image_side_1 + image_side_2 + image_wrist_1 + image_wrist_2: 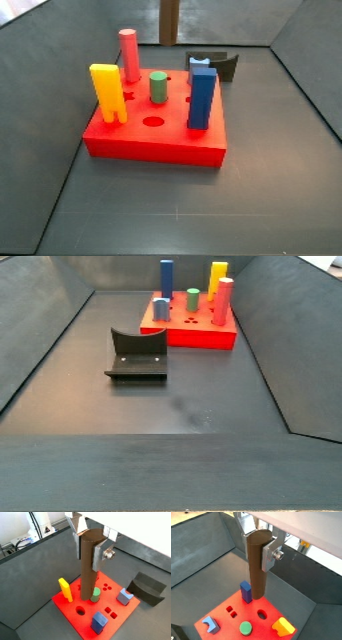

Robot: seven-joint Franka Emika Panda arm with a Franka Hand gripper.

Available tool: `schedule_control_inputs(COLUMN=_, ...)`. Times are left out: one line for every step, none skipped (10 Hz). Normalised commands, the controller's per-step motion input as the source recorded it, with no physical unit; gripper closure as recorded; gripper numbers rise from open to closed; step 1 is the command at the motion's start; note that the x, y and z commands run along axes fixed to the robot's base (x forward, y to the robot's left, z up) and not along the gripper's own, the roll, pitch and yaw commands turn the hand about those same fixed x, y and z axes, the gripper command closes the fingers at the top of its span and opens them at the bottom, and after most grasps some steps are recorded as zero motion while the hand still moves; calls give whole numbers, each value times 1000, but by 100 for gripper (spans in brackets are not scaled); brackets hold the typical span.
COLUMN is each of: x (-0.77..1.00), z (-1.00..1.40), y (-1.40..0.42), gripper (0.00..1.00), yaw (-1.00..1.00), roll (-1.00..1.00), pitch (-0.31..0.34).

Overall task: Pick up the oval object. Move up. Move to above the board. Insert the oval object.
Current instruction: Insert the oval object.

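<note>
Clearly the gripper (92, 543) has its silver plates closed on the upper part of the oval object (89, 567), a tall dark brown peg that hangs straight down in both wrist views, well above the board (70, 612). In a side view only the peg's lower length shows, at the top middle of the frame (170, 20), behind the red block (154, 140); the gripper itself is out of that frame.

Going left to right across that side view, the board carries a yellow peg (106, 92) at its left edge, a salmon-red round peg (128, 55) further back, a short green peg (158, 86) near the middle, and a blue peg (201, 94) on the right. A round open hole (152, 121) lies between the yellow and blue pegs. Behind the blue peg, at the upper right, stands the dark fixture (214, 66), on the floor just beyond the board.

Judging by this, the lift looks done and the carry to above the board is under way or nearly finished. The risks lie in the descent. The peg is long and gripped near its top, so a small tilt would swing its lower end off the hole and jam it on the rim. An oval section also has to match the hole's turn; if rotated, it will sit on the surface instead of dropping in. Coming down close to the green or blue peg could knock them, since both stand near the free hole.
</note>
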Motion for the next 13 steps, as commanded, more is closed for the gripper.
schedule_control_inputs(x=0, z=-137, y=0, gripper=100, yaw=-1000, roll=0, pitch=0)
schedule_control_inputs(x=0, z=-166, y=0, gripper=100, yaw=-1000, roll=0, pitch=0)
schedule_control_inputs(x=0, z=-200, y=0, gripper=100, yaw=-1000, roll=0, pitch=0)
schedule_control_inputs(x=0, z=-220, y=0, gripper=100, yaw=-1000, roll=0, pitch=0)
schedule_control_inputs(x=0, z=-260, y=0, gripper=100, yaw=-1000, roll=0, pitch=-6)
schedule_control_inputs(x=0, z=-277, y=0, gripper=100, yaw=-1000, roll=0, pitch=-10)
schedule_control_inputs(x=0, z=-277, y=0, gripper=100, yaw=-1000, roll=0, pitch=-10)
schedule_control_inputs(x=0, z=-280, y=0, gripper=100, yaw=-1000, roll=0, pitch=-11)
schedule_control_inputs(x=0, z=-280, y=0, gripper=100, yaw=-1000, roll=0, pitch=-10)
schedule_control_inputs(x=0, z=-274, y=0, gripper=100, yaw=-1000, roll=0, pitch=-10)
schedule_control_inputs(x=0, z=-323, y=0, gripper=100, yaw=-1000, roll=0, pitch=-43)
schedule_control_inputs(x=0, z=-331, y=0, gripper=100, yaw=-1000, roll=0, pitch=-44)
schedule_control_inputs(x=0, z=-374, y=0, gripper=100, yaw=-1000, roll=0, pitch=-24)
